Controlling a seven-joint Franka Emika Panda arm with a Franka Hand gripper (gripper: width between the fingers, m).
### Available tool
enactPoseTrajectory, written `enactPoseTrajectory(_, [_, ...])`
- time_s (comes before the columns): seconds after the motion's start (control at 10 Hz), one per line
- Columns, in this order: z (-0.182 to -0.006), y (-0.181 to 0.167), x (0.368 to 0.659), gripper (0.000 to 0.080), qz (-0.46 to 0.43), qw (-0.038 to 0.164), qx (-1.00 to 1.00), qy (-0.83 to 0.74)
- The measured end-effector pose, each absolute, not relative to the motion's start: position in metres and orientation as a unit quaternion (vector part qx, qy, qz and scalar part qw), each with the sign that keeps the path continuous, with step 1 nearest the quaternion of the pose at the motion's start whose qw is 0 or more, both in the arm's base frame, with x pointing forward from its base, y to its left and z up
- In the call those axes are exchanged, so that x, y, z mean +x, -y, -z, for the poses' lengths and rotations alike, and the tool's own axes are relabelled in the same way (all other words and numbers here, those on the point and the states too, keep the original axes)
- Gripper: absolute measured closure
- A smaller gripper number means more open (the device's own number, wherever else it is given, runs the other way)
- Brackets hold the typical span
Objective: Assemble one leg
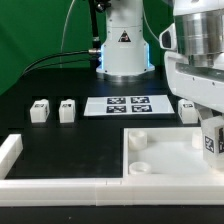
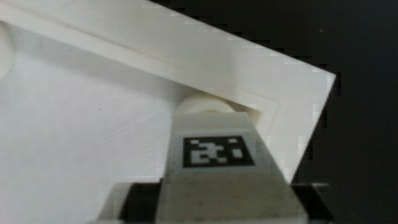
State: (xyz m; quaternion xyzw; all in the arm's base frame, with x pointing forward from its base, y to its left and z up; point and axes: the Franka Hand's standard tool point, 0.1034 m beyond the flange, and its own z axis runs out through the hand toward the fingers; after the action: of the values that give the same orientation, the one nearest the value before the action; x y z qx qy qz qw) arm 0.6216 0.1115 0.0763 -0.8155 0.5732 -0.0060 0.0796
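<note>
My gripper point(image 1: 210, 128) is shut on a white leg point(image 2: 217, 150) with a black-and-white tag and holds it upright over the near right corner of the large white panel point(image 1: 160, 160). In the wrist view the leg's far end meets a round boss point(image 2: 217, 101) in the panel's corner point(image 2: 107, 110). The leg's tag also shows in the exterior view point(image 1: 211, 140). Three other legs stand on the black table: two at the exterior view's left point(image 1: 40, 111) point(image 1: 67, 109) and one at its right point(image 1: 186, 109).
The marker board point(image 1: 128, 105) lies behind the panel in the middle. A white L-shaped fence point(image 1: 40, 182) runs along the front and left edge of the table. The robot's base point(image 1: 122, 50) stands at the back.
</note>
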Motion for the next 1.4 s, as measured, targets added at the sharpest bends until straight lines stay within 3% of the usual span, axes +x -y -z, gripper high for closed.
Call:
enactPoseTrajectory(0.3, [-0.076,-0.112,0.621,0.0508,0.007,0.081,-0.826,-0.557])
enactPoseTrajectory(0.4, [-0.075,-0.115,0.621,0.0322,0.009,0.082,-0.830,-0.552])
enactPoseTrajectory(0.5, [-0.074,-0.116,0.620,0.0209,0.014,0.080,-0.870,-0.486])
enactPoseTrajectory(0.9, [-0.074,-0.114,0.620,0.0153,0.033,0.071,-0.962,-0.260])
enactPoseTrajectory(1.4, [-0.081,-0.112,0.630,0.0151,0.069,0.022,-0.995,0.069])
